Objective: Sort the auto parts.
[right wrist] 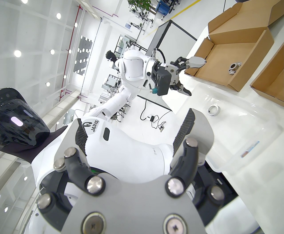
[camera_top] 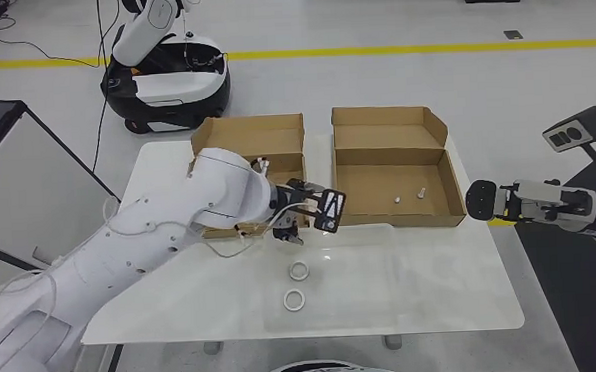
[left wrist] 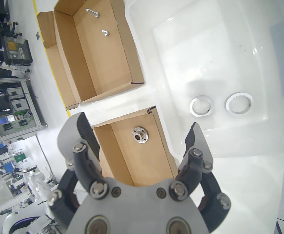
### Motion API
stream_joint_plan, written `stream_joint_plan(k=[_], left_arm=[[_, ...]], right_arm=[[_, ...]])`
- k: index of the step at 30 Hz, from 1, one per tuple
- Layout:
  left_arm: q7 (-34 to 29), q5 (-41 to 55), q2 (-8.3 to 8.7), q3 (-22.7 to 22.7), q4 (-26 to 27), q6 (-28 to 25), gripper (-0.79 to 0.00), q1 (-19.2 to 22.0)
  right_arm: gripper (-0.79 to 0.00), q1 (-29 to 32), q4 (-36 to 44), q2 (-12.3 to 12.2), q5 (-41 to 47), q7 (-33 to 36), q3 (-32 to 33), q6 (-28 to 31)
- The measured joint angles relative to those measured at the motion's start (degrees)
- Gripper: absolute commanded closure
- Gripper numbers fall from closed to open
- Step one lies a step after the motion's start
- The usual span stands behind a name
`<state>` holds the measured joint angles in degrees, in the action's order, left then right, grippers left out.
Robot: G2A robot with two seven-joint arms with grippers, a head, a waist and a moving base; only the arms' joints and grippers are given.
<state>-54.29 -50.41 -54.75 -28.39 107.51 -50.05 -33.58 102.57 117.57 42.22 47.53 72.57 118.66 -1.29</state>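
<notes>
Two silver rings [camera_top: 299,271] [camera_top: 294,300] lie in a clear shallow tray [camera_top: 412,271] at the table's front; the left wrist view has them as rings [left wrist: 201,105] [left wrist: 238,103]. A silver flanged hub [left wrist: 139,135] rests in the left cardboard box [camera_top: 256,138]. Two bolts [left wrist: 92,12] [left wrist: 105,32] lie in the right box [camera_top: 378,177]. My left gripper [left wrist: 138,129] hangs open and empty above the left box's front corner, over the hub. My right gripper [right wrist: 135,126] is open and empty, off the table's right edge [camera_top: 482,197].
The two boxes stand side by side at the table's back with their lids folded back. Another white robot [camera_top: 168,77] stands on the floor behind the table. The tray's right half holds nothing.
</notes>
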Motion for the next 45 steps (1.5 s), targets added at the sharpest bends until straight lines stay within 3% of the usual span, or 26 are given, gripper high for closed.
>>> stream_joint_plan(k=[7,15,28,39,45], left_arm=[[-9.0,11.7,0.78,5.9,5.3,9.0,-0.785,4.4],[-13.7,21.6,0.30,11.6,7.7,13.7,-0.785,8.9],[-13.8,21.5,-1.85,15.4,4.5,14.5,-0.785,6.6],[-13.1,20.2,-1.00,16.9,2.2,13.2,-0.545,5.2],[-13.0,19.1,-0.11,18.1,1.9,13.1,-0.517,4.7]], right_arm=[[-0.785,0.0,0.0,0.0,0.0,0.0,0.0,0.0],[-0.785,0.0,0.0,0.0,0.0,0.0,0.0,0.0],[-0.785,0.0,0.0,0.0,0.0,0.0,0.0,0.0],[-0.785,0.0,0.0,0.0,0.0,0.0,0.0,0.0],[-0.785,0.0,0.0,0.0,0.0,0.0,0.0,0.0]])
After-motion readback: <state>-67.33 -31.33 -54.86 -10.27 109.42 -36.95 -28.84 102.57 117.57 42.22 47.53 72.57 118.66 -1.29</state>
